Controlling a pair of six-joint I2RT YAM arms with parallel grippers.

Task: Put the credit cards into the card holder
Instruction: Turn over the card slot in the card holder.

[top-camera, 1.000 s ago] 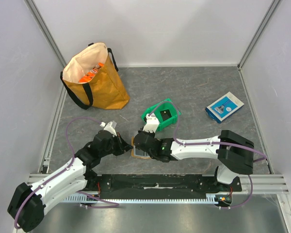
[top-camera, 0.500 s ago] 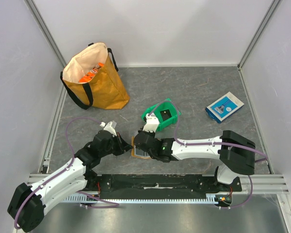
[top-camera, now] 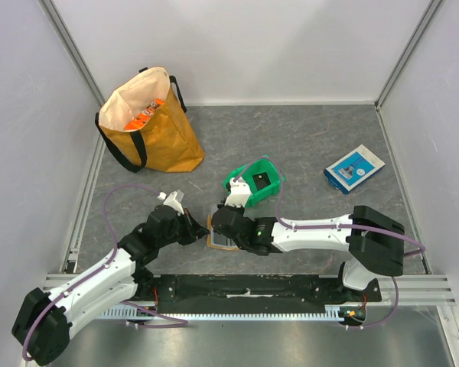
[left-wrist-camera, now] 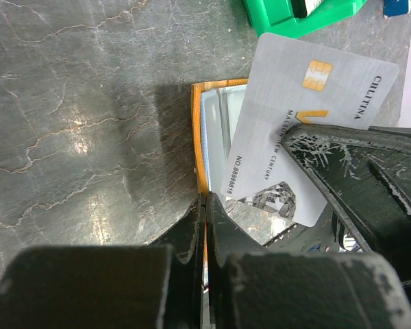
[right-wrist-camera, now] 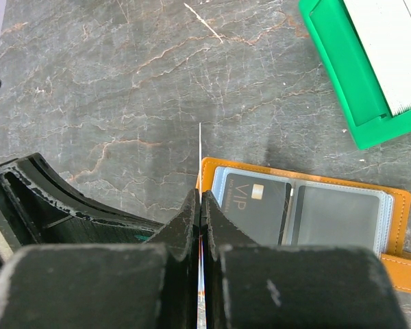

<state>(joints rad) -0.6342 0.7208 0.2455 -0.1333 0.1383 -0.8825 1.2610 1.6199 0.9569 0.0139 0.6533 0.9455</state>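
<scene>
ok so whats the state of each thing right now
card holder, lying open
grey card, held over the card holder, not yet in
black card, slotted in a card holder pocket
left gripper, shut on the card holder's edge
right gripper, shut on the grey card
tote bag, upright, mouth open

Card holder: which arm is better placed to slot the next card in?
Right. The right end effector is shut on a light grey card, poised over the open card holder. The left end effector is shut on that holder's orange edge, likely steadying it.
</scene>
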